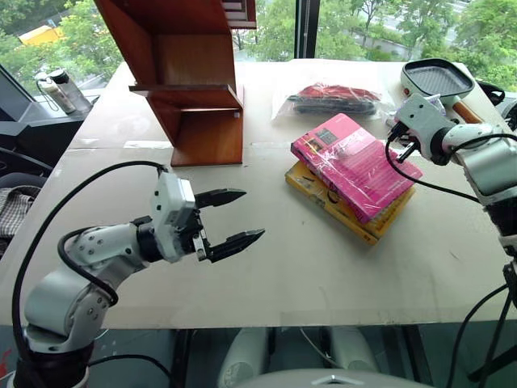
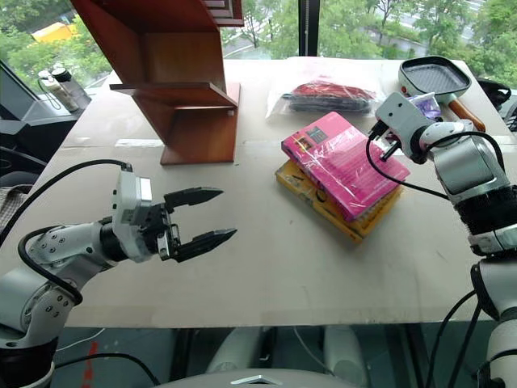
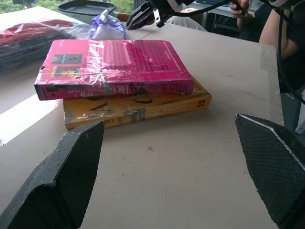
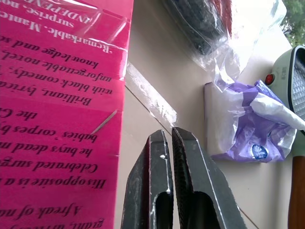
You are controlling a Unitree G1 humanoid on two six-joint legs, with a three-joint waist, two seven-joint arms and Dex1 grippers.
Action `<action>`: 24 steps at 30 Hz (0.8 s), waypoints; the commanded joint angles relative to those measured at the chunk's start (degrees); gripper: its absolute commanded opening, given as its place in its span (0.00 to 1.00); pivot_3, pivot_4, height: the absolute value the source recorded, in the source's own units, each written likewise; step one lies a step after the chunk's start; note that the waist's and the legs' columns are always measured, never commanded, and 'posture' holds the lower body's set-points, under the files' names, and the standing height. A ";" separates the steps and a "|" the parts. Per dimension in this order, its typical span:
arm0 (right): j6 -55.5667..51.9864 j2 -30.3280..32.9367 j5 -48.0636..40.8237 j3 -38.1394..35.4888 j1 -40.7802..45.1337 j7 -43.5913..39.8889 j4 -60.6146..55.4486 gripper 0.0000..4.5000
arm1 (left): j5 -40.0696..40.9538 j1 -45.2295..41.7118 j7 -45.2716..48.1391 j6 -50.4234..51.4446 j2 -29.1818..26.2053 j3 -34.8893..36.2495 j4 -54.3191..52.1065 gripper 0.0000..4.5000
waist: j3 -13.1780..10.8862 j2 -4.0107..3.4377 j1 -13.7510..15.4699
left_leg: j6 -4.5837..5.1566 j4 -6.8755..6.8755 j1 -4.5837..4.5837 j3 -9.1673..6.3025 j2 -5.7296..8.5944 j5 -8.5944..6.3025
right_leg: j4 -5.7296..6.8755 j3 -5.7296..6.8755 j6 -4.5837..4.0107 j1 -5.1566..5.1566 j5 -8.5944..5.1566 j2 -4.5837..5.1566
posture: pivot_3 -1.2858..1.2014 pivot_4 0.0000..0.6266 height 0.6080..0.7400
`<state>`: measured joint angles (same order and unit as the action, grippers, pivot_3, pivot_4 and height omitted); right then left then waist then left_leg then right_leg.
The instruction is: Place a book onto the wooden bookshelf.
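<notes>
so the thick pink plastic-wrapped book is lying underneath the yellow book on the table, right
No, it's the reverse. The thick pink plastic-wrapped book lies on top of the yellow book on the table. The left wrist view shows the stack plainly.

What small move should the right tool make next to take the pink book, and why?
Probably it should open first. The right tool is shut with nothing between its fingers, just past the pink book's edge, so it cannot grip yet. The book lies on the yellow book, away from the wooden bookshelf.
</notes>
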<state>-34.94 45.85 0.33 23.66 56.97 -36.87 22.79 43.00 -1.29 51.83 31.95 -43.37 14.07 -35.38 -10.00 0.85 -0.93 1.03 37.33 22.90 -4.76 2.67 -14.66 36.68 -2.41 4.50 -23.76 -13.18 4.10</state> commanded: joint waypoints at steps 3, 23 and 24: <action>13.43 -5.11 6.23 2.54 6.01 -8.19 16.55 0.01 | 0.73 3.06 -1.24 -1.24 -0.10 1.99 -3.56 1.00 | 0.00 0.00 -0.35 | -0.01 -0.04 -0.01 0.02 -0.01 0.00 | 0.01 -0.04 0.00 -0.03 0.00 -0.02 | 0.52 0.24 1.00; 7.92 -9.02 5.89 -5.98 -1.53 -13.68 2.46 0.01 | -3.09 9.13 -2.13 -4.96 1.02 -0.15 -1.31 1.00 | -0.02 -0.04 -1.18 | -0.02 -0.03 -0.02 -0.01 0.00 0.00 | 0.09 -0.07 0.00 -0.08 0.01 -0.01 | 0.52 0.24 1.00; 7.18 -9.08 5.90 -6.28 -1.88 -13.72 1.34 0.01 | -3.26 8.84 -2.08 -4.98 1.04 -0.52 -0.89 1.00 | -0.02 -0.04 -1.19 | -0.02 -0.03 -0.02 -0.01 0.00 0.00 | 0.09 -0.07 0.00 -0.08 0.01 -0.01 | 0.52 0.24 1.00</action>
<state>-26.39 36.20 6.35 19.39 54.83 -50.62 28.03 40.25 7.98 49.14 28.18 -42.44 13.85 -36.46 -10.01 0.81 -2.11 1.01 37.29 22.88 -4.77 2.67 -14.66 36.77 -2.48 4.50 -23.84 -13.17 4.10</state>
